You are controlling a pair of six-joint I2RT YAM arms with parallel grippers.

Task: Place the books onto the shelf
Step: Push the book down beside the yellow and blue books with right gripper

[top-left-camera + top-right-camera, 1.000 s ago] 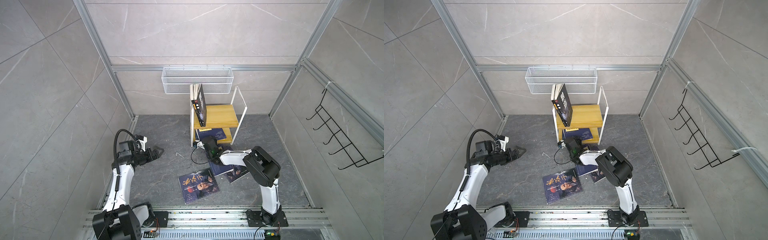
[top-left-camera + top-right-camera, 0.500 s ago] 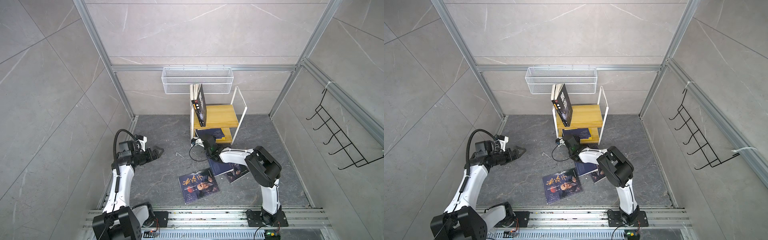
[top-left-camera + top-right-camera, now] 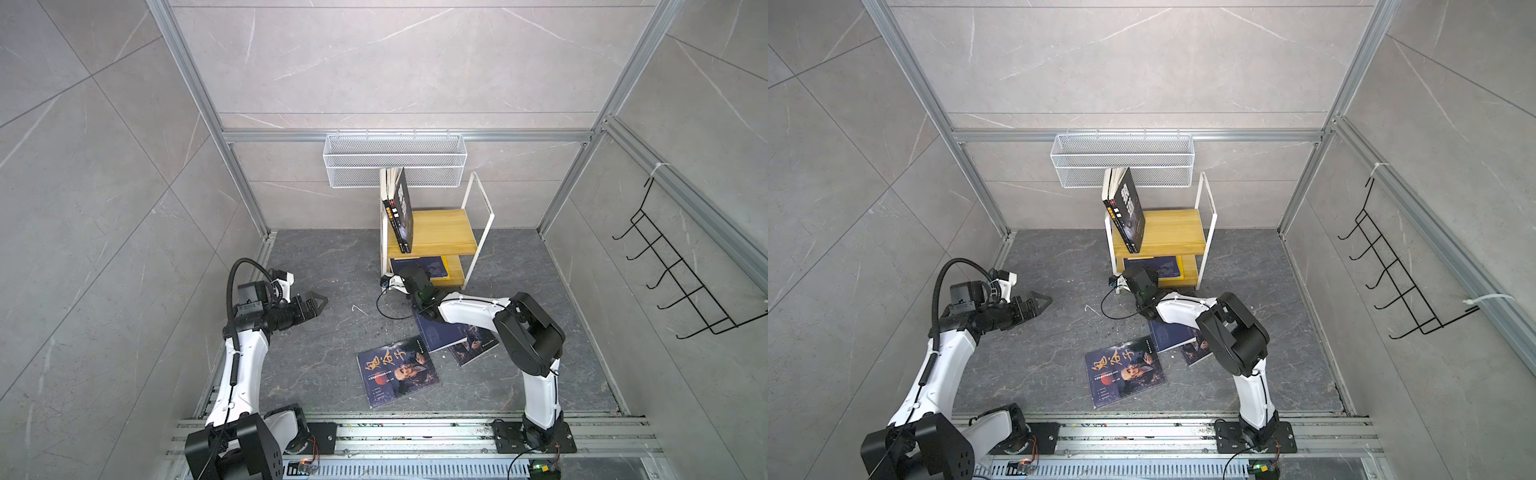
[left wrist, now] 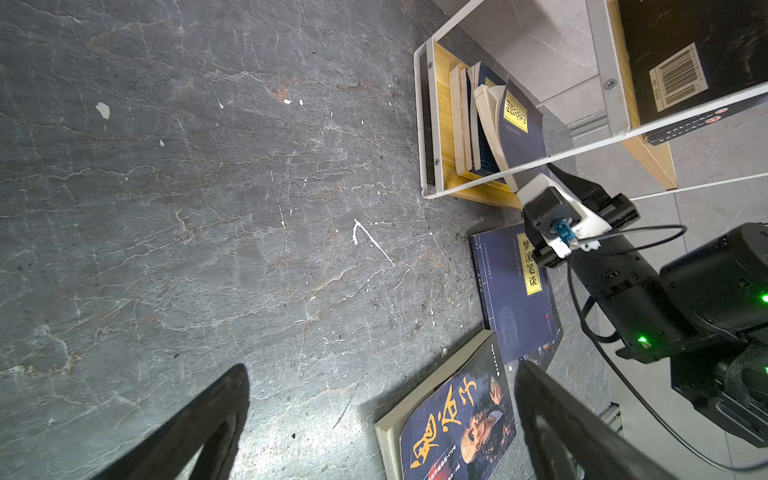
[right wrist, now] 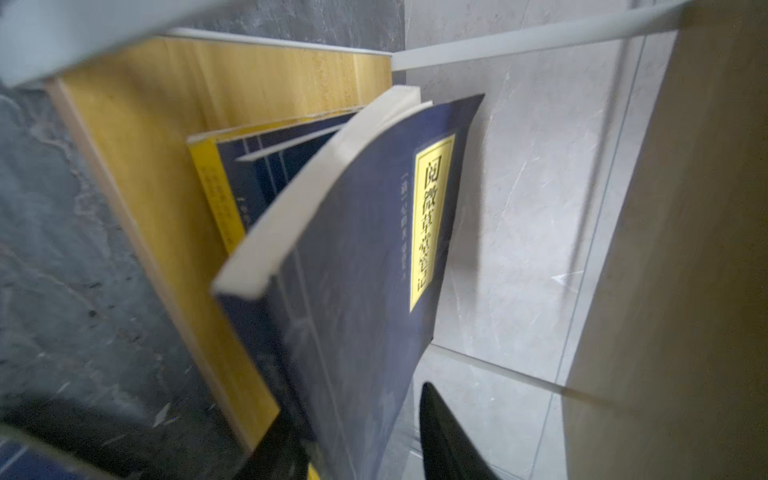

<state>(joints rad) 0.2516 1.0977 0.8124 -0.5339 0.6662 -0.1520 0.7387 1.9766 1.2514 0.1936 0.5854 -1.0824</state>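
Reaching into the shelf (image 3: 440,232) lower tier, right gripper (image 5: 357,399) has its jaws parted around the navy book (image 5: 365,232), with a gap at one finger. The book leans under the top board edge. Left gripper (image 3: 318,300) is spread wide over the bare floor (image 3: 332,257). Since the earlier frame the right gripper has barely moved; the floor books (image 3: 397,376) are unmoved.

White wire mesh basket (image 3: 395,160) hangs off the aluminium rail (image 3: 270,136) on the back wall, seen in both top views. Well right of the basket, a black wire hook rack (image 3: 681,261) on the side wall. Below the basket, dark marbled floor (image 3: 324,257), with a small white scrap (image 3: 358,308) lying on it.
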